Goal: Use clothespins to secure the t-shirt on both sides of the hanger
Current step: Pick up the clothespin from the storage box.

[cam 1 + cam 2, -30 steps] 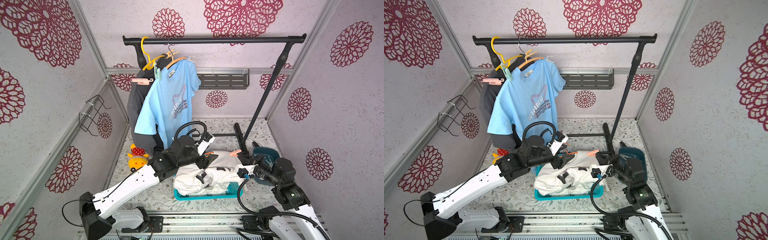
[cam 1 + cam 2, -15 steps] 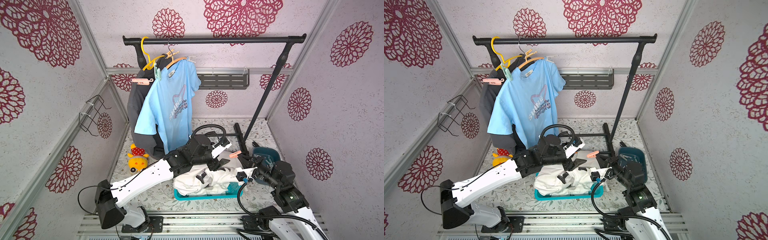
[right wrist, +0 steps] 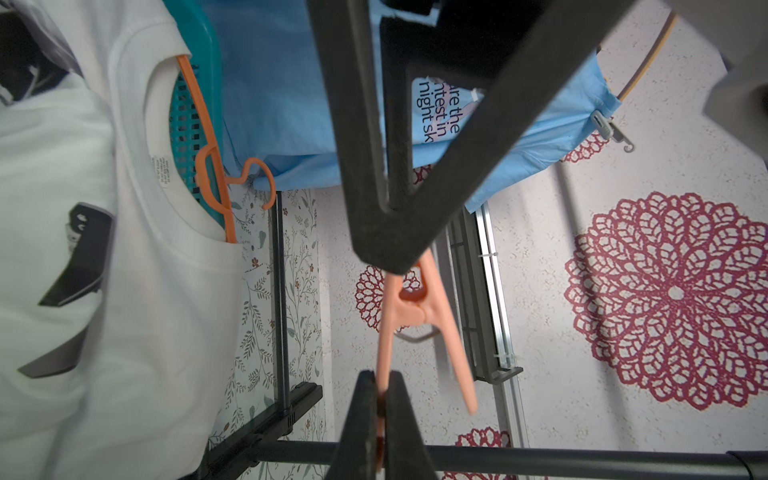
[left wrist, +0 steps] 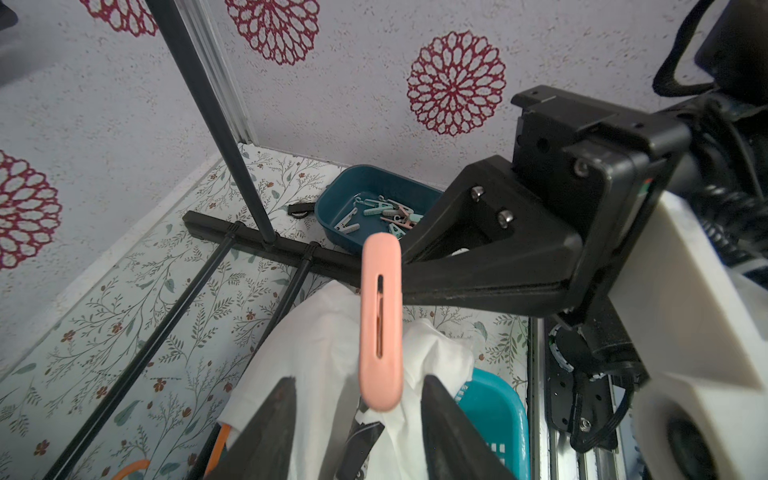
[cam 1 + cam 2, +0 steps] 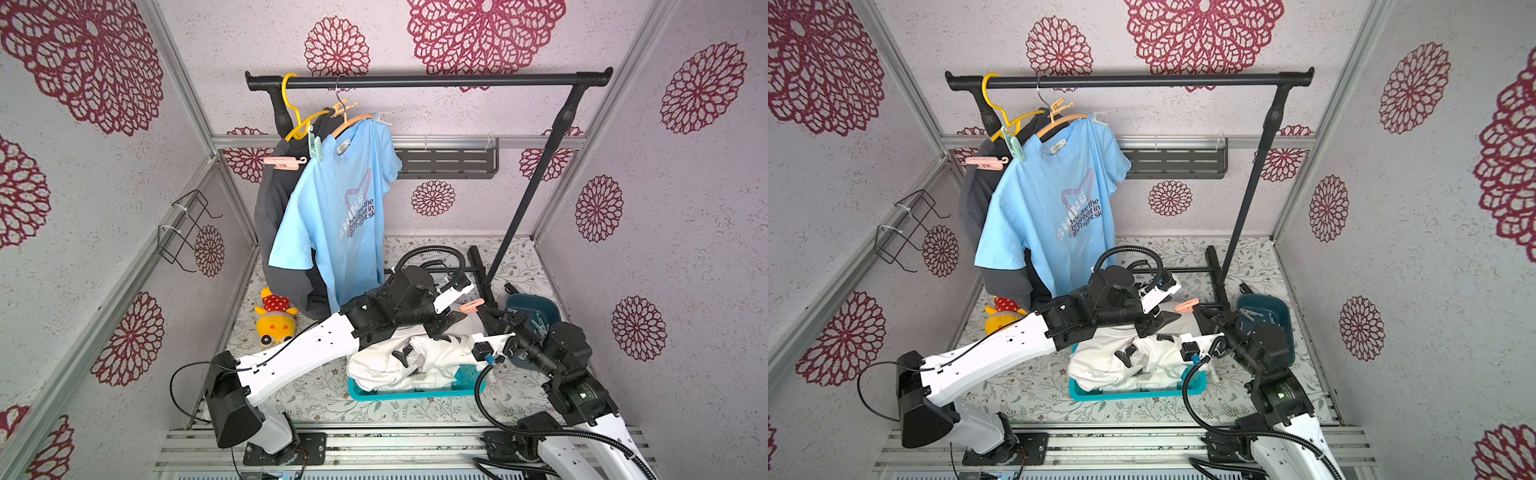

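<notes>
My right gripper (image 3: 382, 386) is shut on one leg of a peach-pink clothespin (image 3: 409, 316), held up over the basket's far right corner (image 5: 471, 306). My left gripper (image 4: 361, 399) is open, with its two fingers either side of the clothespin's (image 4: 380, 324) free end and a gap on each side. In both top views it meets the pin from the left (image 5: 446, 322). Below lies a crumpled white t-shirt (image 5: 432, 357) with an orange hanger (image 3: 212, 166) in its collar. A light blue t-shirt (image 5: 336, 216) hangs on the rail (image 5: 428, 80).
The white t-shirt fills a teal basket (image 5: 399, 392). A dark blue tray (image 4: 361, 183) with several loose clothespins (image 4: 390, 216) sits at the right by the rack's post (image 5: 528, 195). A dark shirt (image 5: 274, 199) hangs behind the blue one. A yellow plush toy (image 5: 276, 320) lies left.
My left arm has swung right, from over the white t-shirt to the clothespin, and its jaws have narrowed around it. The right gripper has kept its hold and hardly moved.
</notes>
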`<state>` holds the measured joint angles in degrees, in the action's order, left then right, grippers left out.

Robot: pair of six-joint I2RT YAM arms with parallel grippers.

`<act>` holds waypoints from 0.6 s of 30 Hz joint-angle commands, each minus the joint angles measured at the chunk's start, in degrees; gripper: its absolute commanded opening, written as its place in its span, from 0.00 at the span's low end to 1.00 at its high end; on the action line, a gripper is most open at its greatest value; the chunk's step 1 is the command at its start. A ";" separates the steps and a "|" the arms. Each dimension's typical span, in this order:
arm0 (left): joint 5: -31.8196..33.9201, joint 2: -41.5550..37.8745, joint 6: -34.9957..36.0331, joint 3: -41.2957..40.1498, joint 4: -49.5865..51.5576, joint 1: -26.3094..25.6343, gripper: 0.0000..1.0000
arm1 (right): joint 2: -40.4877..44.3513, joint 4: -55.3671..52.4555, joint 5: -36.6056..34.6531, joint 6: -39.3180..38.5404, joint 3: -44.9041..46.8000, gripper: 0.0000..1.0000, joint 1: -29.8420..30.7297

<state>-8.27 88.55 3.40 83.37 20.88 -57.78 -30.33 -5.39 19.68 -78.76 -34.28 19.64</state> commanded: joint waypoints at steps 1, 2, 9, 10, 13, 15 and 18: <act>-0.14 1.24 0.19 2.24 0.15 -0.75 0.47 | 0.07 1.61 -0.24 -1.94 -2.08 0.00 0.56; -0.51 1.73 -0.03 3.01 0.57 -0.70 0.47 | 0.09 1.53 -0.43 -1.92 -2.08 0.00 0.52; -1.98 3.97 -1.47 5.46 0.82 -0.89 0.36 | 0.65 0.55 -0.89 -2.50 -2.50 0.00 0.66; -2.01 4.16 -1.75 5.74 1.29 -0.85 0.35 | 0.70 0.63 -1.14 -2.65 -2.54 0.00 0.65; -2.10 4.83 -1.84 6.77 2.88 -0.84 0.30 | 0.81 1.24 -1.35 -2.85 -2.37 0.00 0.65; -2.15 4.85 -1.73 6.71 3.22 -0.87 0.25 | 0.75 1.32 -1.40 -2.60 -2.36 0.00 0.66; -2.08 4.62 -1.69 6.55 3.85 -0.80 0.19 | 0.63 1.22 -1.40 -1.03 -2.27 0.00 0.63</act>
<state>-10.22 92.90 1.39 88.79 23.18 -58.22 -30.24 -5.78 18.20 -80.07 -34.79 19.94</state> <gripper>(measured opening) 0.197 0.057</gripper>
